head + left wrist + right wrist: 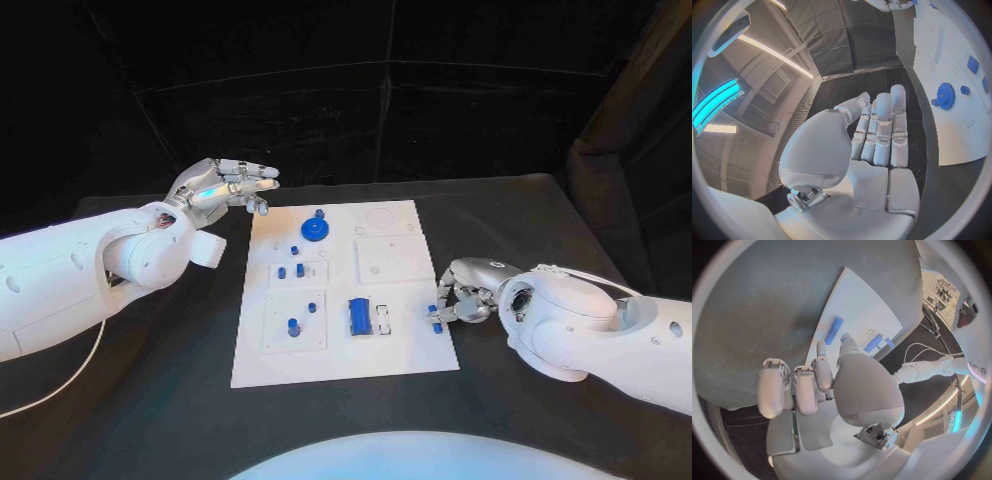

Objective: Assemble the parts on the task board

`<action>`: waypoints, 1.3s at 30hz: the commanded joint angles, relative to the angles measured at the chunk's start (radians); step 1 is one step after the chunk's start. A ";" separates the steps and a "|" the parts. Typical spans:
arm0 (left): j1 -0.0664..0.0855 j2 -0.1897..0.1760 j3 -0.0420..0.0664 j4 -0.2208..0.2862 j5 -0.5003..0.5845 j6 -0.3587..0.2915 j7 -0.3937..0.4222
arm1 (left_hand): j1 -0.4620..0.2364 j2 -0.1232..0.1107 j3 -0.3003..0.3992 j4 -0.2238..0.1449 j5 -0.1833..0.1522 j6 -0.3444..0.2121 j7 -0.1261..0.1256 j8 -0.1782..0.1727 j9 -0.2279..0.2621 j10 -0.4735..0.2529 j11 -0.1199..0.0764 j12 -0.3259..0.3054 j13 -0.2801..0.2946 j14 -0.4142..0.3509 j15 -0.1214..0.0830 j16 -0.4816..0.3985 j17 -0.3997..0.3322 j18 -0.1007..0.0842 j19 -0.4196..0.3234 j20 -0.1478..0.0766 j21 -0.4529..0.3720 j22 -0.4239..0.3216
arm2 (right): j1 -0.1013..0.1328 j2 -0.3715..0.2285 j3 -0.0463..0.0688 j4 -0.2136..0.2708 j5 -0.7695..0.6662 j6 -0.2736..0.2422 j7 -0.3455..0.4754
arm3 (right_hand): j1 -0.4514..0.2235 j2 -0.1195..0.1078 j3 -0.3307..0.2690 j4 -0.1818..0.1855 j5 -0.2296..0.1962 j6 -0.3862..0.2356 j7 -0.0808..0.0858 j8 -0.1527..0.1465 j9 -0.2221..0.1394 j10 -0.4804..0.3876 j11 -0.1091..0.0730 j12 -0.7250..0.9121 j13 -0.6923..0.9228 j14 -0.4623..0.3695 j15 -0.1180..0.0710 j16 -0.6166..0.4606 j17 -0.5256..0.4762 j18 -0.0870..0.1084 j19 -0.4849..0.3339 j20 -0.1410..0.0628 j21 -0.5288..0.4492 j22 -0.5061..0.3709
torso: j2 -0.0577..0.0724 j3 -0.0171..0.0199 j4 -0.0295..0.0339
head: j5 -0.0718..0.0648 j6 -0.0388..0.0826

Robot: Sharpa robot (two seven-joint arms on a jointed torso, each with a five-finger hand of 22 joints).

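The white task board point(346, 350) lies in the middle of the black table. On it are a blue gear point(316, 232), a blue block point(359, 316) and several small blue pegs point(293, 325). My right hand point(469, 297) is low at the board's right edge, thumb and one finger reaching to a blue peg point(436, 318) that lies there. In the right wrist view the peg point(834, 330) lies on the board point(861, 295) just past those fingertips; whether they pinch it is unclear. My left hand point(224, 185) hovers off the board's far left corner, fingers straight point(879, 132) and holding nothing.
Black table surface point(159, 400) surrounds the board, with dark curtains behind. The left wrist view shows the gear point(946, 95) on the board point(954, 135). A white slot piece point(384, 318) sits beside the blue block.
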 commanded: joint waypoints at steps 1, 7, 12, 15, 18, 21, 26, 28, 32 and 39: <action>0.001 0.000 0.001 0.000 0.003 0.011 0.006 | -0.003 0.010 -0.006 0.000 0.004 -0.001 0.002 0.005 0.000 -0.006 -0.002 0.003 0.000 -0.006 -0.002 -0.003 -0.001 0.006 -0.004 -0.003 -0.004 -0.001 | 0.000 0.006 0.000 -0.004 -0.020 0.071 -0.020 | 0.007 0.001 -0.007 0.000 0.004 0.010 -0.002 -0.001 0.000 0.002 -0.009 -0.008 0.011 0.069 -0.009 -0.007 0.090 -0.014 0.008 -0.003 -0.005 0.000 | 0.000 0.0001 0.0008 | 0.000 -0.002; 0.001 0.000 0.000 -0.001 0.003 0.011 0.006 | -0.003 0.010 -0.006 0.000 0.004 -0.001 0.002 0.005 0.000 -0.006 -0.002 0.003 0.000 -0.006 -0.002 -0.003 -0.001 0.006 -0.004 -0.003 -0.004 -0.001 | 0.000 0.014 0.000 -0.013 -0.024 0.108 -0.032 | 0.008 0.001 -0.007 0.000 0.004 0.011 -0.003 -0.001 0.000 0.002 -0.009 -0.009 0.010 0.069 -0.009 -0.008 0.089 -0.014 0.008 -0.003 -0.005 0.000 | 0.000 0.0003 -0.0009 | 0.000 -0.005; 0.001 0.000 0.000 -0.001 0.003 0.012 0.006 | -0.003 0.010 -0.006 0.000 0.004 -0.001 0.002 0.005 0.000 -0.006 -0.002 0.003 0.000 -0.006 -0.002 -0.003 -0.001 0.006 -0.004 -0.003 -0.004 -0.001 | -0.001 0.028 -0.001 -0.019 -0.029 0.118 -0.033 | 0.031 0.008 -0.004 -0.012 0.007 0.018 -0.005 -0.003 0.001 0.001 -0.012 -0.013 0.009 0.069 -0.012 -0.008 0.089 -0.014 0.008 -0.005 -0.005 0.001 | -0.001 -0.0006 0.0001 | -0.001 -0.006; 0.001 0.000 0.000 -0.001 0.003 0.013 0.006 | -0.003 0.010 -0.006 0.000 0.004 -0.001 0.002 0.005 0.000 -0.006 -0.002 0.003 0.000 -0.006 -0.002 -0.003 -0.001 0.006 -0.004 -0.003 -0.004 -0.001 | -0.002 0.038 -0.001 -0.023 -0.039 0.118 -0.033 | 0.073 0.022 0.011 -0.036 0.007 0.021 -0.008 -0.006 0.002 0.001 -0.016 -0.015 0.009 0.069 -0.015 -0.008 0.090 -0.014 0.008 -0.008 -0.005 0.002 | -0.001 -0.0004 0.0002 | -0.001 -0.006; 0.001 0.000 0.000 0.000 0.003 0.013 0.005 | -0.003 0.010 -0.006 0.000 0.004 -0.001 0.002 0.005 0.000 -0.006 -0.002 0.003 0.000 -0.006 -0.002 -0.003 -0.001 0.006 -0.004 -0.003 -0.004 -0.001 | -0.004 0.049 -0.001 -0.028 -0.051 0.119 -0.035 | 0.115 0.040 0.031 -0.062 -0.039 0.024 -0.009 -0.014 0.001 -0.001 -0.017 -0.021 0.006 0.070 -0.017 -0.007 0.093 -0.015 0.009 -0.011 -0.004 0.004 | -0.001 -0.0011 0.0016 | -0.003 -0.006; 0.001 -0.001 0.000 0.000 0.003 0.013 0.005 | -0.003 0.010 -0.006 0.000 0.004 -0.001 0.002 0.005 0.000 -0.006 -0.002 0.003 0.000 -0.006 -0.002 -0.003 -0.001 0.006 -0.004 -0.003 -0.004 -0.001 | -0.005 0.058 -0.001 -0.035 -0.065 0.123 -0.037 | 0.137 0.044 0.043 -0.078 -0.045 0.025 -0.010 -0.019 -0.001 -0.002 -0.018 -0.025 0.005 0.070 -0.018 -0.008 0.093 -0.015 0.009 -0.012 -0.005 0.004 | -0.001 -0.0011 0.0014 | -0.002 -0.006; 0.001 -0.002 0.000 0.001 0.003 0.012 0.005 | -0.003 0.010 -0.006 0.000 0.004 -0.001 0.002 0.005 0.000 -0.006 -0.002 0.003 0.000 -0.006 -0.002 -0.003 -0.001 0.006 -0.004 -0.003 -0.004 -0.001 | -0.006 0.070 -0.001 -0.044 -0.078 0.135 -0.042 | 0.191 0.061 0.090 -0.118 -0.056 0.024 -0.007 -0.039 -0.009 -0.008 -0.017 -0.037 0.001 0.070 -0.018 -0.008 0.095 -0.015 0.009 -0.013 -0.006 0.004 | -0.001 -0.0013 0.0011 | 0.000 -0.007; 0.001 -0.003 0.000 0.002 0.003 0.012 0.005 | -0.003 0.010 -0.006 0.000 0.004 -0.001 0.002 0.005 0.000 -0.006 -0.002 0.003 0.000 -0.006 -0.002 -0.003 -0.001 0.006 -0.004 -0.003 -0.004 -0.001 | -0.007 0.073 -0.001 -0.046 -0.081 0.139 -0.044 | 0.197 0.060 0.105 -0.126 -0.038 0.024 -0.004 -0.048 -0.014 -0.010 -0.015 -0.041 -0.001 0.070 -0.016 -0.008 0.094 -0.015 0.009 -0.012 -0.006 0.004 | -0.001 -0.0011 0.0005 | 0.001 -0.008; 0.001 -0.004 0.000 0.003 0.003 0.012 0.005 | -0.003 0.010 -0.006 0.000 0.004 -0.001 0.002 0.005 0.000 -0.006 -0.002 0.003 0.000 -0.006 -0.002 -0.003 -0.001 0.006 -0.004 -0.003 -0.004 -0.001 | -0.007 0.076 -0.001 -0.045 -0.077 0.132 -0.046 | 0.194 0.057 0.126 -0.130 -0.008 0.027 -0.002 -0.061 -0.020 -0.010 -0.014 -0.044 -0.001 0.070 -0.014 -0.008 0.095 -0.015 0.009 -0.010 -0.006 0.004 | -0.002 -0.0010 0.0001 | 0.002 -0.008; 0.001 -0.006 0.000 0.004 0.003 0.012 0.005 | -0.002 0.011 -0.006 -0.001 0.005 -0.002 0.002 0.006 0.000 -0.007 -0.002 0.005 0.000 -0.006 -0.002 -0.003 -0.002 0.006 -0.004 -0.003 -0.004 -0.002 | -0.007 0.062 -0.001 -0.019 0.033 0.009 -0.034 | 0.144 0.041 0.200 -0.102 0.143 0.030 0.000 -0.091 -0.035 -0.011 -0.011 -0.052 -0.003 0.070 -0.013 -0.010 0.093 -0.014 0.009 -0.009 -0.007 0.004 | -0.002 -0.0004 0.0008 | 0.006 -0.006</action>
